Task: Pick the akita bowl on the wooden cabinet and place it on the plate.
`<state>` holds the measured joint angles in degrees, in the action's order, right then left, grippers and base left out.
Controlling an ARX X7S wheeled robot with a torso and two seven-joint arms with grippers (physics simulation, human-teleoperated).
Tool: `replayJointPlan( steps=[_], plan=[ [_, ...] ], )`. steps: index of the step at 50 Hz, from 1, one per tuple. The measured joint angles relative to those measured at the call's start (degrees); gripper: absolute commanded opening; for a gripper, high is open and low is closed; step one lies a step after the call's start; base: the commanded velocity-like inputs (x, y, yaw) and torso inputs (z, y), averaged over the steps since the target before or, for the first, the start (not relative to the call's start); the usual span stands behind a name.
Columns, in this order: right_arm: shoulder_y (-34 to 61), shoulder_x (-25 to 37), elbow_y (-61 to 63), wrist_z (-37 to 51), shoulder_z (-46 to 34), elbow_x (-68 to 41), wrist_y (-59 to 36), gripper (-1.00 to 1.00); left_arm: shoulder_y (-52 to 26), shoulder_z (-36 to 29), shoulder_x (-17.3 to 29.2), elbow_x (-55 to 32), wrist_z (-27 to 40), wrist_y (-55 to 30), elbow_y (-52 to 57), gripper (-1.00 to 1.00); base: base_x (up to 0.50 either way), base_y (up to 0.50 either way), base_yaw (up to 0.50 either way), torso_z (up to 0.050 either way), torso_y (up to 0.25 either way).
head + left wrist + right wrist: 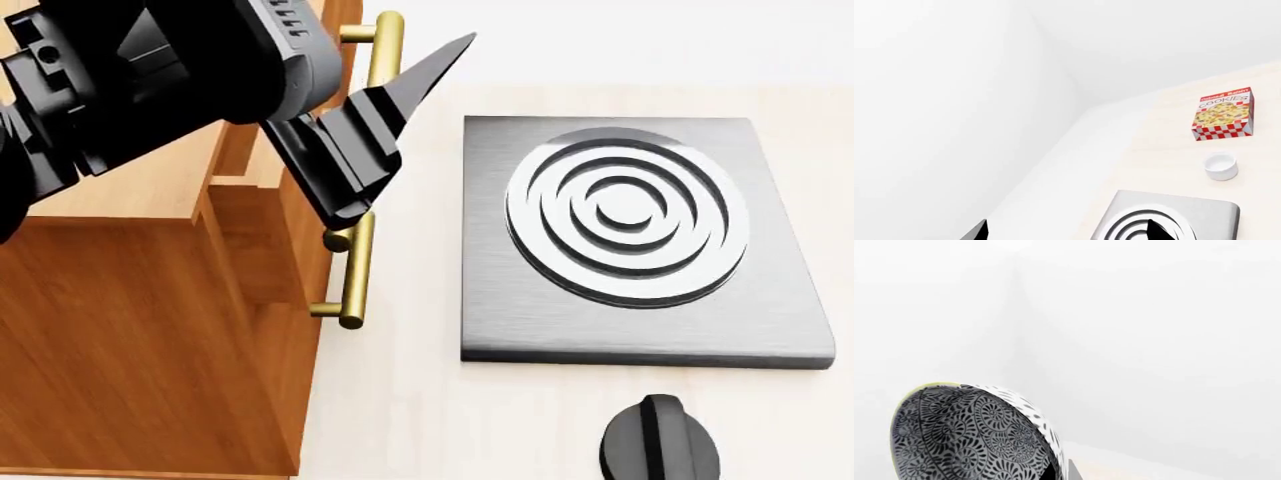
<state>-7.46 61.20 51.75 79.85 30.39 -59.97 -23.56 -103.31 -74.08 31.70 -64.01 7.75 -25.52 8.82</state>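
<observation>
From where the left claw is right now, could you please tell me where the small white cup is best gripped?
Probably by its rim, coming straight down from above: the white cup stands upright with its mouth open, low and round, clear of the cookie box and stove slab, so one finger could slip inside.

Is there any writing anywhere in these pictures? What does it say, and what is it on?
"COOKIES": large letters on the front of the red and white cookie box, seen from the left wrist.
Red banner above it on the same box: two words, too blurred to read for sure.
No other writing shows in any view.
</observation>
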Motion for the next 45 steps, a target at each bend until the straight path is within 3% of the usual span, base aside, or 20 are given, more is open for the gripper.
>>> replayJointPlan(
  steps=[19, 45],
  plan=[
    [2.81, 4.08, -4.19, -0.03, -0.26, -5.10, -2.27, -1.00, 0.40, 0.22, 0.09, 0.15, 0.01, 0.06, 0.12, 1.00, 0.00, 0.00, 0.00, 0.001, 0.001],
    [2.03, -6.83, -11.36, -17.56, 7.66, -15.68, 6.35, -1.00, 1.34, 0.36, 0.47, 0.53, 0.15, 0.28, 0.26, 1.00, 0.00, 0.00, 0.00, 0.000, 0.000]
  ],
)
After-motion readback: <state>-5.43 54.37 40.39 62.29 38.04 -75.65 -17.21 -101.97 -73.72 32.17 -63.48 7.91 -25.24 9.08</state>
